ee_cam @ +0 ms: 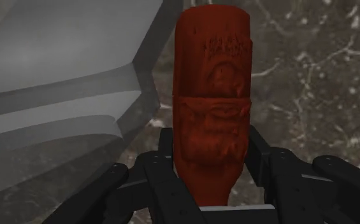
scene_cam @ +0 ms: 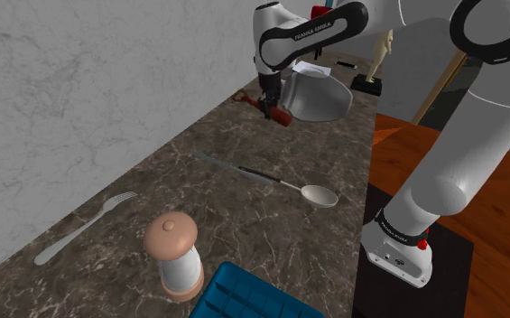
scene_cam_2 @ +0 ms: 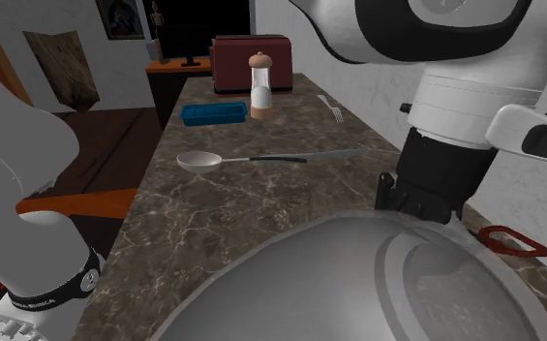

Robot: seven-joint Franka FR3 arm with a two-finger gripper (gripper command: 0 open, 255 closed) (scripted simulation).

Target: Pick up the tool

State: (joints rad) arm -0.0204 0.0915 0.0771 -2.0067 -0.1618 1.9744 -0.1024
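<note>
Tool (ee_cam: 211, 76): dark red, rough-textured stubby handle w/ rounded end, clamped between gripper (ee_cam: 209, 151) fingers. Grey bowl (scene_cam: 320, 98) x1 just beside gripper. Spoon (scene_cam: 309, 191), knife (scene_cam: 244, 170), fork (scene_cam: 81, 226) x1 each, well apart from it.

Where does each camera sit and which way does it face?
Shoulder view: beside the stand, looking along the counter to the gripper; arm shows.
Second exterior view: behind the grey bowl, facing back down the counter; arm shows.
Wrist view: on the hand, looking at the red tool clasped between its fingers.
Shared: spoon, grinder in both exterior views.
</note>
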